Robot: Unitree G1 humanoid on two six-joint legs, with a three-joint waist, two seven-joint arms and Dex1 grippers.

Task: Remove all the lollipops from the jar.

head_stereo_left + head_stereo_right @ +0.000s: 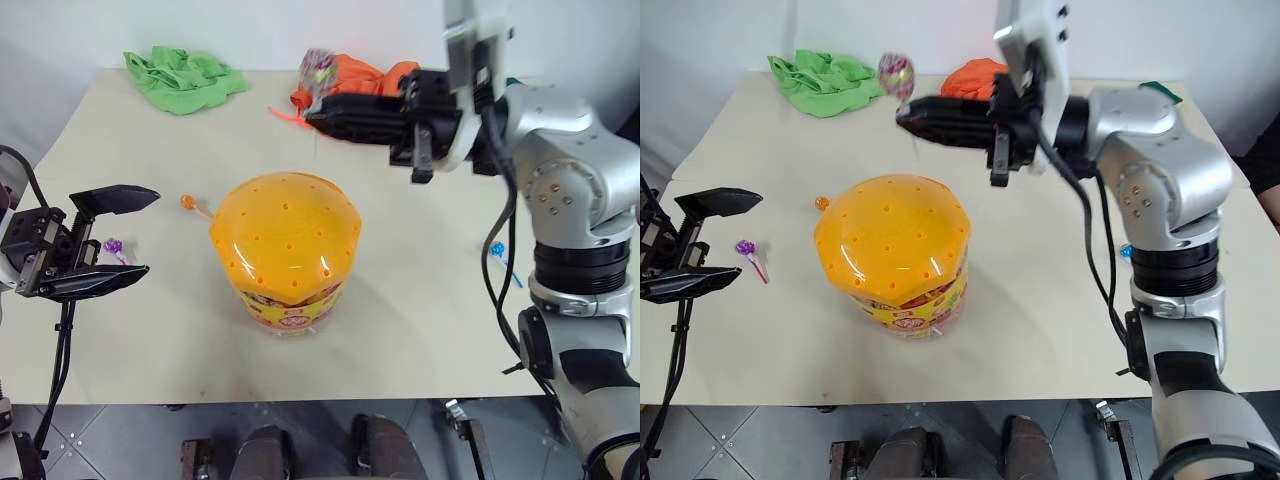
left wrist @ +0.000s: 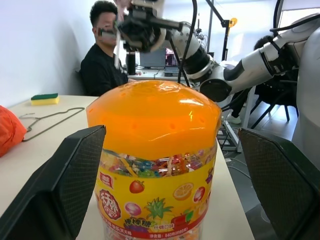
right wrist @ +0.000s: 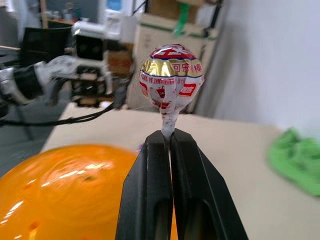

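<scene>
The jar [image 1: 285,250] is a clear tub with an orange domed lid dotted with holes, standing mid-table. Above and behind it my right gripper [image 3: 170,136] is shut on the stick of a lollipop [image 3: 171,75] in a red, white and gold wrapper, held upright clear of the lid. The same lollipop [image 1: 318,70] shows in the head view. My left gripper [image 1: 143,232] stands open to the left of the jar, its fingers [image 2: 60,190] apart from it. On the table lie an orange lollipop [image 1: 188,203], a purple lollipop [image 1: 113,245] and a blue lollipop [image 1: 497,250].
A green cloth [image 1: 185,78] lies at the table's back left and an orange cloth [image 1: 355,75] at the back middle. In the left wrist view a seated person [image 2: 107,55], a green-and-yellow sponge [image 2: 45,98] and a wire hanger [image 2: 50,119] lie beyond the jar.
</scene>
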